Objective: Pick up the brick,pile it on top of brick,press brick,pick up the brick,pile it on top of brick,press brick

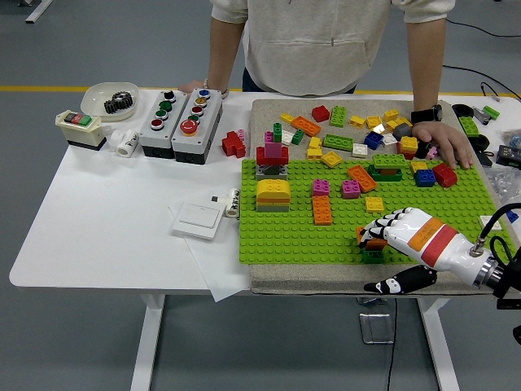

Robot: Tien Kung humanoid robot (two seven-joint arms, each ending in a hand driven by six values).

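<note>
My right hand [389,230] reaches in from the lower right, its fingers curled down over an orange brick [369,238] that sits on a dark green brick [373,256] near the front edge of the green baseplate [293,228]. The thumb hangs below the plate's edge. An orange long brick [323,209], a yellow small brick [374,204], two magenta bricks [322,186] and a yellow-on-grey stack [273,195] stand on the plate. My left hand does not show.
A person stands at the far side, one hand [444,142] resting on the loose bricks [342,122] at the mat's back right. Button boxes [179,118], a white bowl with a gear [110,100] and a white switch plate [198,218] lie to the left.
</note>
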